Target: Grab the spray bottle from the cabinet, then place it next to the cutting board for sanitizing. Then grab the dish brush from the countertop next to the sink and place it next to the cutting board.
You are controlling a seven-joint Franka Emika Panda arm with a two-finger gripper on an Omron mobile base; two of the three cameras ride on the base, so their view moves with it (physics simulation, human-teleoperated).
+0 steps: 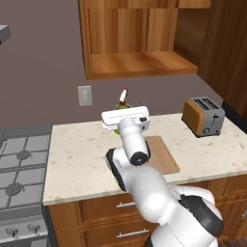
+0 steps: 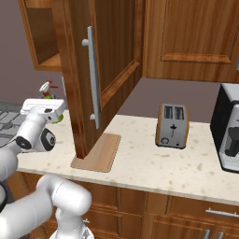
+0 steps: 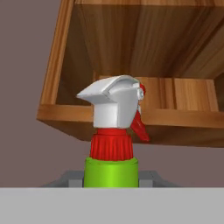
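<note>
in the left base view the spray bottle [image 1: 122, 102] is poking up just behind the gripper [image 1: 124, 117], above the countertop [image 1: 77, 159] left of the cutting board [image 1: 163, 155]. in the right base view it [image 2: 48, 92] is sitting at the gripper [image 2: 43, 106]. in the hand view the bottle [image 3: 114, 131] is standing upright between narrowly closed jaws, gripped.

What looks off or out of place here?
Nothing spilled or damaged. The cabinet door hangs open over the cutting board, and the spray bottle is held upright above the countertop.

Spray bottle [image 3: 112, 144] upright, close up, white-and-red nozzle before open cabinet [image 3: 131, 78].
</note>
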